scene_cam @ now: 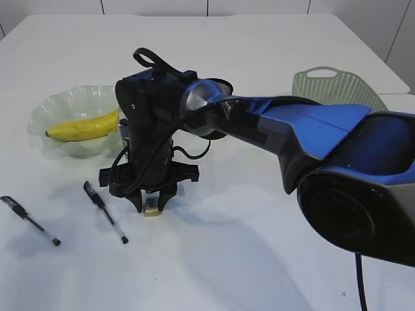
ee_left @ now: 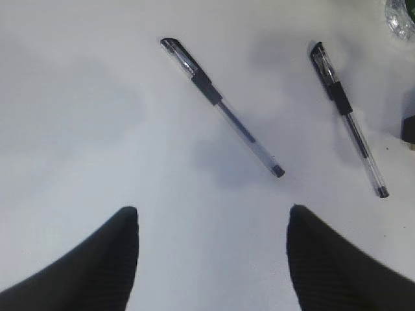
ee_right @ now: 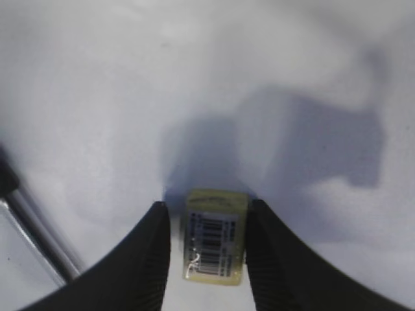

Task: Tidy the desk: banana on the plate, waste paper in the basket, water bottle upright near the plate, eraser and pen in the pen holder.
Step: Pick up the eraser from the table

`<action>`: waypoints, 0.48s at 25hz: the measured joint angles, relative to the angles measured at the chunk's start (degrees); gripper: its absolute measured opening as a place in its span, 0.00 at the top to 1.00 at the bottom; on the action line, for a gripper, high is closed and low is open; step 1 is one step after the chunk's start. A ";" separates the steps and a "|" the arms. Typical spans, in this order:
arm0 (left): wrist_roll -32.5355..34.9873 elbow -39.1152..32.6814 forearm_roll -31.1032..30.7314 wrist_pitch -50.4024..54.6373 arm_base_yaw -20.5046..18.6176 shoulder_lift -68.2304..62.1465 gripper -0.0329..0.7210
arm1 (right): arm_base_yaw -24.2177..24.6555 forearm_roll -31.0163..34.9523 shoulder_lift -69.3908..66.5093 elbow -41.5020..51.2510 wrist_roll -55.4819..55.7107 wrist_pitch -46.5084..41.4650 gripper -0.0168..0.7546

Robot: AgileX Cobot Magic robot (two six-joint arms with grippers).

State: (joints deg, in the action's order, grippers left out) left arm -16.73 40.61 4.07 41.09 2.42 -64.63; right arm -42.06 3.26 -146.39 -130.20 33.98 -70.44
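- A white table (scene_cam: 272, 259) carries the whole scene, with the blue-and-black right arm (scene_cam: 311, 139) reaching across the middle of it from the right edge.
- Behind the right gripper, toward the far right, a pale green basket (scene_cam: 337, 87) sits near the table's corner, well apart from the fingers.
- Up and to the left of the right gripper, a frilled translucent plate (scene_cam: 58, 107) holds the banana (scene_cam: 84, 127), which lies fully inside it.
- 2 pens lie flat to the left of the right gripper: the nearer pen (scene_cam: 105, 212) just beside it, the farther pen (scene_cam: 29, 220) well apart.
- The right gripper (ee_right: 206, 246) points straight down at the table, its 2 fingers (ee_right: 152, 259) bracketing the eraser on both sides; whether they press it or stand a hair off, I cannot tell.
- The left gripper (ee_left: 211, 259) hovers above the table with its fingers spread wide and nothing between them, both pens lying ahead of it.
- The eraser (ee_right: 214, 245), a small yellowish block with a barcode label, rests on the table between the right gripper's fingertips.
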 joint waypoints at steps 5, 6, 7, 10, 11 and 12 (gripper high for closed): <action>0.00 0.00 0.00 0.00 0.00 0.00 0.29 | 0.00 0.56 0.00 0.00 0.00 0.00 0.68; 0.00 0.00 0.00 0.00 0.00 0.00 0.29 | 0.00 0.88 0.00 0.00 0.00 0.00 0.70; 0.00 0.00 0.00 0.00 0.00 0.00 0.29 | 0.00 1.45 0.00 0.00 0.00 0.00 0.72; 0.00 0.00 0.00 0.00 0.00 0.00 0.29 | 0.00 2.25 0.00 -0.28 0.00 0.00 0.76; 0.00 0.00 0.00 0.00 0.00 0.00 0.29 | 0.00 2.47 0.00 -0.38 0.00 0.00 0.77; 0.00 0.00 -0.02 0.00 0.00 0.00 0.29 | 0.00 2.58 0.00 -0.63 0.00 0.00 0.78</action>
State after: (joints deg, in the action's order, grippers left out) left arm -16.73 40.61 4.05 41.09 2.42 -64.63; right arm -42.06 5.85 -146.39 -130.83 33.98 -70.44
